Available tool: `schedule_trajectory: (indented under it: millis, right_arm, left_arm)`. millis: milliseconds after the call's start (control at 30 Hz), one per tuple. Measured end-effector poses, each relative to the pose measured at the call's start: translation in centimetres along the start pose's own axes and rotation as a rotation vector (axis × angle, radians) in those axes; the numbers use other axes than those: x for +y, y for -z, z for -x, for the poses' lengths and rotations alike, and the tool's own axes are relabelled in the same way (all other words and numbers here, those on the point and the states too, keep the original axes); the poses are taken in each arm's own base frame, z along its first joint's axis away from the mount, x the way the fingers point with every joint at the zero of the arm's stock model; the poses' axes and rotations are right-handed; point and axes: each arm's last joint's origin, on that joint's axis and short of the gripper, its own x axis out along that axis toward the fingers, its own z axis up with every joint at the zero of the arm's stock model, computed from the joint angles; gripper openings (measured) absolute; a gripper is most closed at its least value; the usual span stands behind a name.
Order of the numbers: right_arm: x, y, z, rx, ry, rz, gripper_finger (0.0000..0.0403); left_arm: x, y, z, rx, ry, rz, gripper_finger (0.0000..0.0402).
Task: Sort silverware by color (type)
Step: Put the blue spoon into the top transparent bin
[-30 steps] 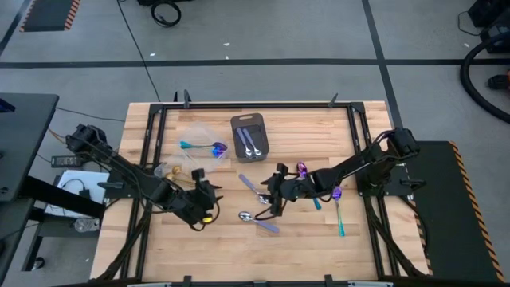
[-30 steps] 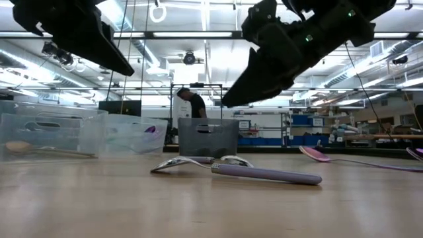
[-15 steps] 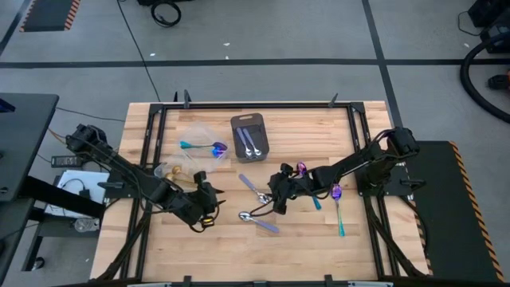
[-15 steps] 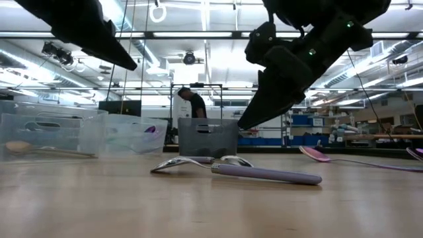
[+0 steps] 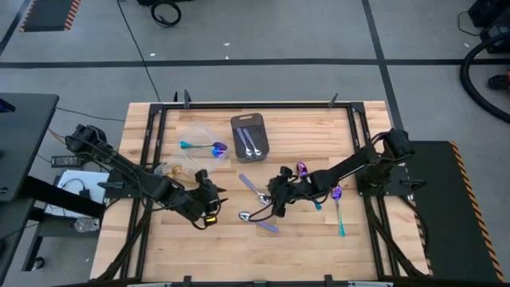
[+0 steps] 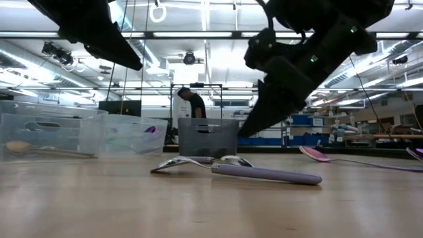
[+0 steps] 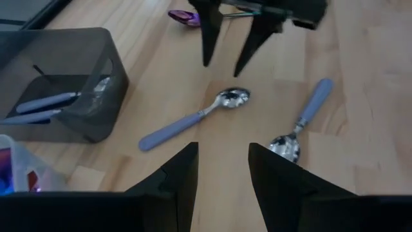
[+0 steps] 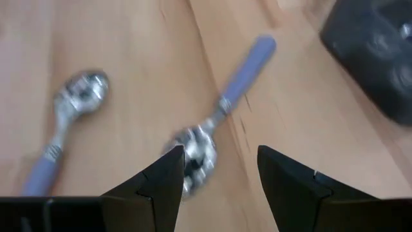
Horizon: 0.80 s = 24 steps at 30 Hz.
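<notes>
Two silver-bowled spoons with lavender handles lie flat on the wood table: one (image 5: 253, 186) nearer the tray, one (image 5: 260, 222) nearer the front edge. My right gripper (image 5: 276, 203) hovers open just above the first spoon (image 8: 219, 116), its fingers on either side of the bowl (image 8: 196, 154) without touching. My left gripper (image 5: 213, 194) hangs open over bare wood to the left, pointing at both spoons (image 7: 193, 119) (image 7: 301, 122). A dark grey tray (image 5: 251, 137) holds two more such spoons. Purple-bowled spoons (image 5: 336, 199) lie at the right.
Two clear tubs stand at the left back: one (image 5: 199, 143) with a teal-handled purple spoon, one (image 5: 177, 167) with a gold spoon. A black frame rail (image 5: 255, 105) edges the table. A person stands far off in the room (image 6: 193, 104).
My right gripper has come down a little toward the lavender-handled spoon near the tray and tipped more steeply; its fingers stay apart. My left gripper has rolled slightly in place. The spoons have not moved.
</notes>
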Motion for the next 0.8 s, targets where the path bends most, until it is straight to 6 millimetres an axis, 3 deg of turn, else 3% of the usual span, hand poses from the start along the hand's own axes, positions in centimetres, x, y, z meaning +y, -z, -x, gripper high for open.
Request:
schedule_trajectory:
  millis: [333,800]
  right_arm:
    - [0.1,-1.0,0.0,0.084,0.005,0.001,0.0205]
    - [-4.0,-0.7,3.4,0.439,0.127,-0.023,0.0205]
  left_arm:
    - [0.2,0.0,-0.2,0.011,-0.005,-0.002,0.0144]
    - [0.0,0.1,-0.1,0.036,0.045,0.025,0.0144]
